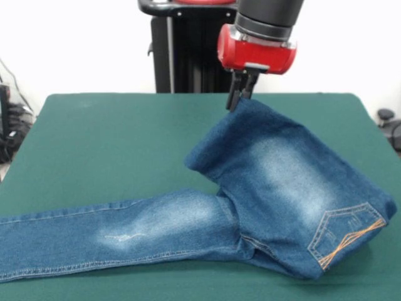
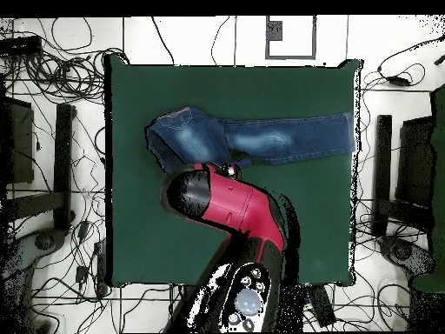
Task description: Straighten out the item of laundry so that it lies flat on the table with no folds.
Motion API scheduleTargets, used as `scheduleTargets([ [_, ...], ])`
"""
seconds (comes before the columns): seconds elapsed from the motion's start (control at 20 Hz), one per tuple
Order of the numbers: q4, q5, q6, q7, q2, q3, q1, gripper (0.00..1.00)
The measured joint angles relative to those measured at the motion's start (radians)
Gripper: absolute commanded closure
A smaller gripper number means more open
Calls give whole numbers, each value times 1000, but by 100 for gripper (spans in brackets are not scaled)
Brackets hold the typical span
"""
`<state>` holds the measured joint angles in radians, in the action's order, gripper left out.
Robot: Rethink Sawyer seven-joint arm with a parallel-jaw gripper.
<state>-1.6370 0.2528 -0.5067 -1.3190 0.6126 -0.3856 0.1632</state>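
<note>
The jeans [image 1: 250, 207] lie on the green tabletop [image 1: 113, 144], one leg stretched out flat from the seat toward the tabletop's edge, the other folded up over the seat, beside the orange-stitched pocket [image 1: 344, 235]. The claw [image 1: 241, 94] is clenched on the raised end of that folded leg, holding it above the cloth. The red arm [image 2: 230, 204] hides only the gripped end from overhead.
</note>
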Motion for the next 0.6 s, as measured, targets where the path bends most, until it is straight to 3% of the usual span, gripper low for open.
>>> scheduleTargets([
  [0.6,107,-35,-259,0,0,0,-2,100],
])
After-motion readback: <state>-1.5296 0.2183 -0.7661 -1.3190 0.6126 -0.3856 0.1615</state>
